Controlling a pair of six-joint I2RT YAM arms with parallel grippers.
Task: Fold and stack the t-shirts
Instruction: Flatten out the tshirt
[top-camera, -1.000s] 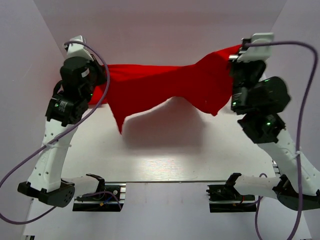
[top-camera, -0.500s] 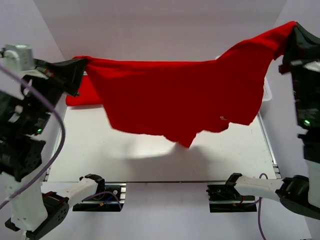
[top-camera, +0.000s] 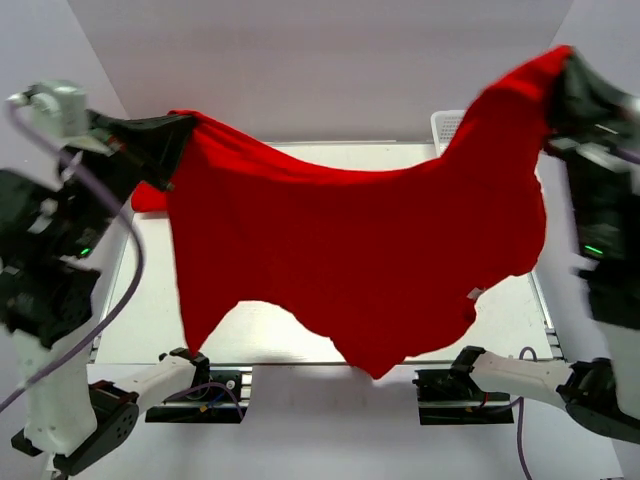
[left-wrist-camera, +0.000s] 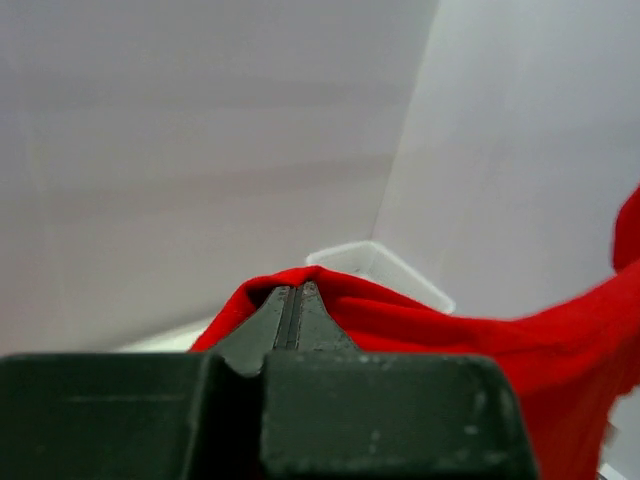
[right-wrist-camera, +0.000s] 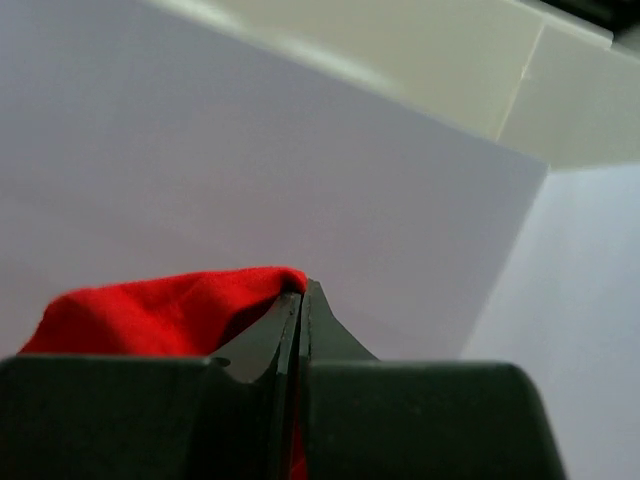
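Low at frame centre, the hem of the plain bright red short-sleeved cloth t-shirt (top-camera: 360, 250) hangs above the near edge of the white bench (top-camera: 150, 310), spread in the air, unfolded; the left claw (top-camera: 183, 128), upper left, is pinched tight on one top corner, the right claw (top-camera: 558, 62), upper right, on the other; behind, at left, a second red cloth bundle (top-camera: 146, 196) lies on the bench, perhaps already folded; farthest, the white plastic mesh basket (top-camera: 447, 124); folding looks barely begun.
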